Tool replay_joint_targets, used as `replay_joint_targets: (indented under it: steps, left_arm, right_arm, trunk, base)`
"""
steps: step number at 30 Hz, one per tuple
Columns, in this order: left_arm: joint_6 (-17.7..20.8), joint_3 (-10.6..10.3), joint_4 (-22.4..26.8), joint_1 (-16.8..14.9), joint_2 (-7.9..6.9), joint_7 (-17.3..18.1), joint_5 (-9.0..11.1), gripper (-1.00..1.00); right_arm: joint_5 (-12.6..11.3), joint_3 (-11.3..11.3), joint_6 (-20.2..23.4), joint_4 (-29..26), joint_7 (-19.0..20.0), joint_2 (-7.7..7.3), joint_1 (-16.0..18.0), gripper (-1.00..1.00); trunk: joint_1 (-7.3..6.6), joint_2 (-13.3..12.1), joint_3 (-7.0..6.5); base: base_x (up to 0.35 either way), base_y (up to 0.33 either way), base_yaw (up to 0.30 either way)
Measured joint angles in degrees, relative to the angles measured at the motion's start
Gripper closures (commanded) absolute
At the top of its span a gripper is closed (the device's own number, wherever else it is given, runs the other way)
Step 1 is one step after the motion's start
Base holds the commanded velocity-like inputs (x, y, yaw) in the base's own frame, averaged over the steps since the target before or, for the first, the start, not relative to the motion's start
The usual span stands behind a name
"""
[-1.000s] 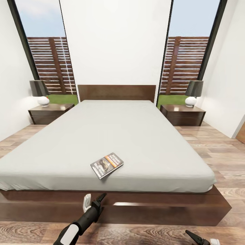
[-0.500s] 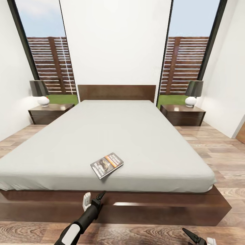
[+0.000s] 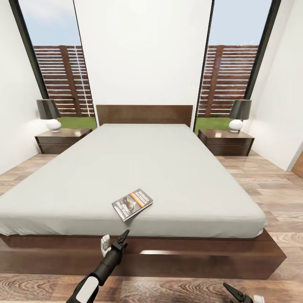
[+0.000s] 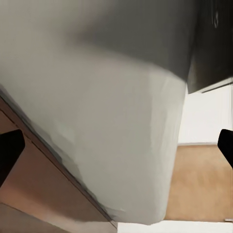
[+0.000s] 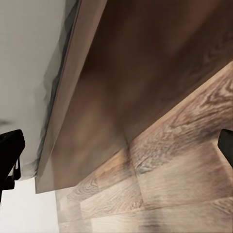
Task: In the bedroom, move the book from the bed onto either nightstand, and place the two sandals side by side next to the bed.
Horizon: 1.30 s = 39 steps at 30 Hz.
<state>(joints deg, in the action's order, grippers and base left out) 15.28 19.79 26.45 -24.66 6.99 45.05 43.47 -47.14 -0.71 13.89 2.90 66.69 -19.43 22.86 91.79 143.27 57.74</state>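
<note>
Both grippers are seen low at the foot of the bed [image 3: 176, 168]. Left gripper [image 3: 113, 240] is raised in front of the mattress's near edge, its two fingers spread apart with nothing between them; in the left wrist view the fingertips [image 4: 9, 150] stand at the far sides of the picture, so the opening is judged wide. Right gripper [image 3: 240, 294] is lower, well above the wood floor [image 3: 269, 185], and appears also open and empty, though little of it is shown.

The book [image 3: 132, 204] lies flat on the mattress, close to the near edge and a little left of its middle. It is found just beyond and slightly to the right of the left gripper, and well apart from the right one, so the left arm is clearly the nearer. Its long axis runs diagonally, from the near edge toward the far right corner.

Two nightstands [image 3: 61, 140] are placed at the headboard corners, each with a lamp [image 3: 49, 113].
</note>
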Motion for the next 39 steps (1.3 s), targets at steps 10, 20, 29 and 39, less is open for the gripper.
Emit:
replay_joint_targets:
  steps: [10, 20, 29, 39]
  left_arm:
    - [-0.5, -0.1, 0.0, 0.0, -0.14, 0.4, -0.1, -1.00]
    - [-0.7, 0.0, 0.0, 0.0, -0.14, -0.1, -0.1, -1.00]
    - [-0.7, 0.1, -0.1, 0.0, -0.17, 0.2, 0.2, -1.00]
    - [-0.7, 0.0, -0.1, 0.0, -0.06, 0.4, 0.3, -1.00]
  right_arm:
    - [0.0, 0.0, 0.0, 0.0, -0.1, 0.44, -0.2, -1.00]
    - [0.0, 0.0, 0.0, 0.0, -0.1, 0.52, -0.3, -1.00]
    - [0.1, 0.0, 0.0, 0.0, -0.1, 0.54, -0.3, -1.00]
    - [0.1, 0.0, 0.0, 0.0, -0.1, 0.55, -0.4, -1.00]
  trunk:
    - [0.00, 0.0, 0.00]
    - [0.00, 0.0, 0.00]
    - [0.00, 0.0, 0.00]
    - [0.00, 0.0, 0.00]
  base:
    - [0.000, 0.000, 0.000]
    - [0.000, 0.000, 0.000]
    - [0.000, 0.000, 0.000]
    - [0.000, 0.000, 0.000]
